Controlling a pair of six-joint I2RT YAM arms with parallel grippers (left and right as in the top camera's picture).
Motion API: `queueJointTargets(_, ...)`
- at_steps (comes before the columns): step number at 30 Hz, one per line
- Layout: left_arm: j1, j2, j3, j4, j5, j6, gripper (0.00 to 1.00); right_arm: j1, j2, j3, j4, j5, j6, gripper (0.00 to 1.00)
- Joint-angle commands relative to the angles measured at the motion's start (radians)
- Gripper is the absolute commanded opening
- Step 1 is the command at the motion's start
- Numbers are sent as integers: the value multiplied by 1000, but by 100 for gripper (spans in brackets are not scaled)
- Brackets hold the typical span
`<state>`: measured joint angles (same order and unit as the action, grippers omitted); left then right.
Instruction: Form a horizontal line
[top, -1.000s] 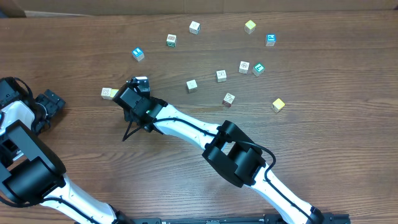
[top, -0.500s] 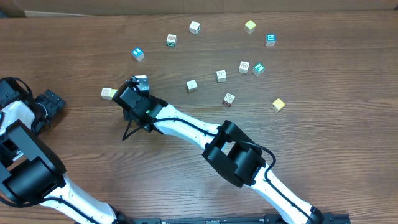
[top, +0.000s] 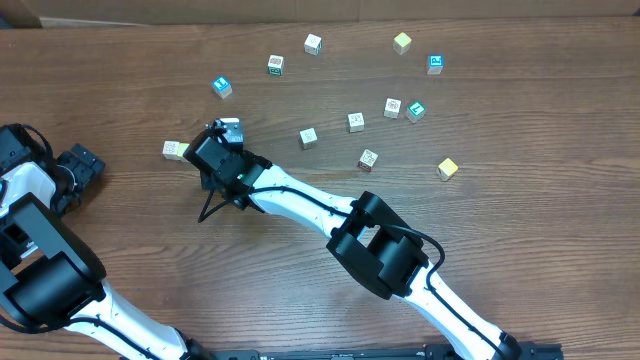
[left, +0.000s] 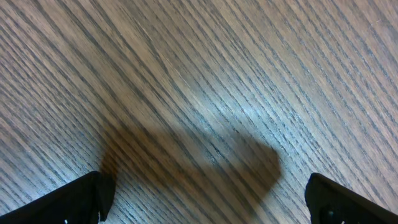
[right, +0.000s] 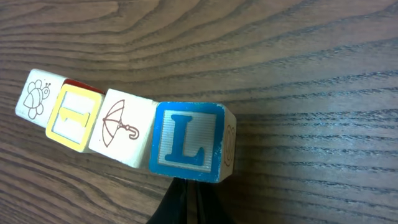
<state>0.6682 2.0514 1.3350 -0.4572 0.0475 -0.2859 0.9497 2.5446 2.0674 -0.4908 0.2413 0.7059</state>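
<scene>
Four faces read off horizontal line (right: 124, 132): bee, yellow "1", umbrella, blue "L". Saw right gripper (right: 188, 194) pinched shut, empty; left gripper (left: 214, 199) gaping, empty.

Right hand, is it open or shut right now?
Shut: the right hand shows its fingers pressed together, no gap, just below the blue L cube.

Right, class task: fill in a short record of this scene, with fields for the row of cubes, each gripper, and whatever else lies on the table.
row of cubes: four, touching; white, yellow, white, blue
printed faces: bee, 1, umbrella, L
right gripper: shut, empty, tips by the blue cube
left gripper: open, over bare table
loose cubes: scattered singly, apart from the row
</scene>
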Motion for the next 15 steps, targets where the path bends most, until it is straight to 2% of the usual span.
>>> queueJointTargets(1, 17, 74, -59, -40, -29, -14, 100, -3, 5, -13, -36, 2, -4, 4)
queueJointTargets(6, 17, 74, -59, -40, -29, -14, 99, -12, 5, -13, -145, 21, -4, 4)
queueJointTargets(15, 17, 74, -59, -40, -29, -14, 100, -67, 5, -13, -105, 46, 0, 4)
